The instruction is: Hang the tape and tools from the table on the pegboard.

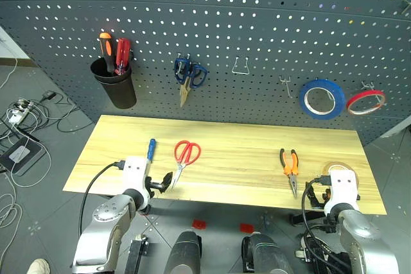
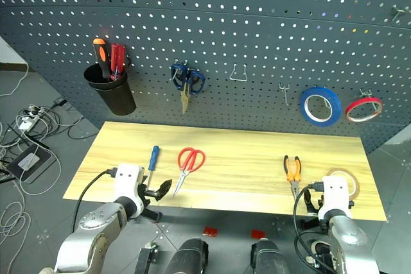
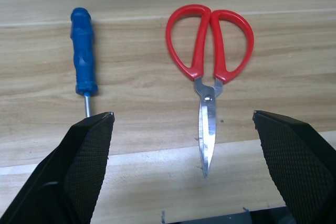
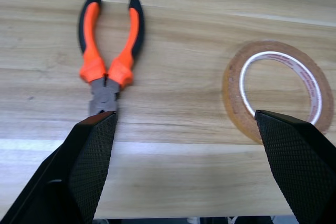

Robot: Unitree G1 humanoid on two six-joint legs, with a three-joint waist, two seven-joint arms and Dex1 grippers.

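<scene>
Both grippers (image 3: 181,129) (image 4: 184,129) released above table (image 1: 244,178) edge, blue scissors (image 1: 189,75) hung on pegboard (image 1: 257,17), black cup (image 1: 119,88) of screwdrivers

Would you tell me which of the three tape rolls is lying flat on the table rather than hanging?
The yellowish tape roll, flat on the table near the right gripper. The blue roll and red roll hang on the pegboard.
</scene>
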